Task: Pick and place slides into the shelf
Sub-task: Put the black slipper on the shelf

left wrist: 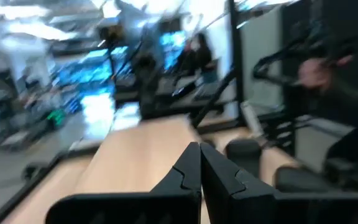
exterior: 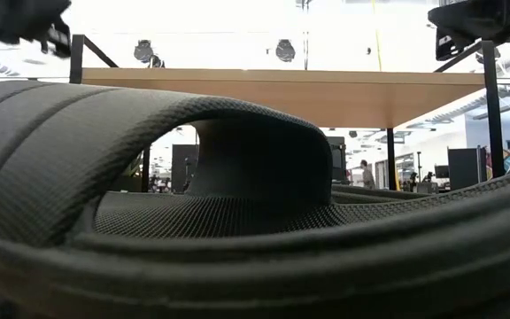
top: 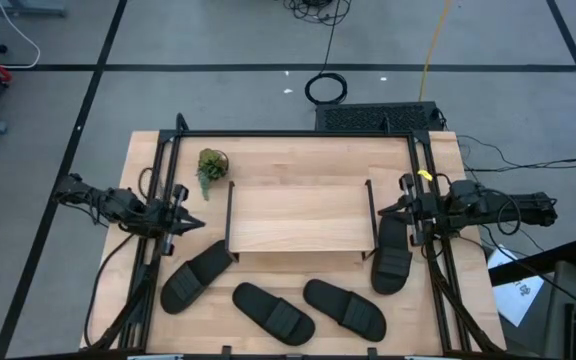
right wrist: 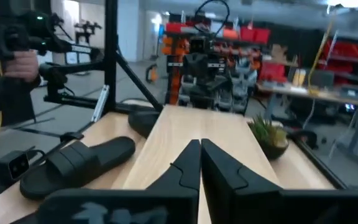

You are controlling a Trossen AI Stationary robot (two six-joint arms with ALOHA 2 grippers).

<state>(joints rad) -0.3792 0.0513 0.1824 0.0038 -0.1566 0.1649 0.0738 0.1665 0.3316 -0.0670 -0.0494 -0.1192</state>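
Note:
Four black slides lie sole-down on the table in front of the shelf (top: pixel 293 218): one by its left near leg (top: pixel 196 275), two along the near edge (top: pixel 273 311) (top: pixel 344 307), and one beside its right frame (top: pixel 392 253). My left gripper (top: pixel 193 222) is shut and hovers off the shelf's left end, pointing over the plank (left wrist: pixel 200 168). My right gripper (top: pixel 388 208) is shut and hovers off the right end (right wrist: pixel 200 163), with a slide (right wrist: pixel 79 165) below it. In the low view one slide (exterior: pixel 237 221) fills the foreground under the shelf plank (exterior: pixel 282 89).
A small potted plant (top: pixel 211 165) stands on the table by the shelf's far left corner (right wrist: pixel 269 137). Black frame rails run along both table sides (top: pixel 158 200) (top: pixel 433 200). A person's hand shows beyond the table (right wrist: pixel 17 62) (left wrist: pixel 319 71).

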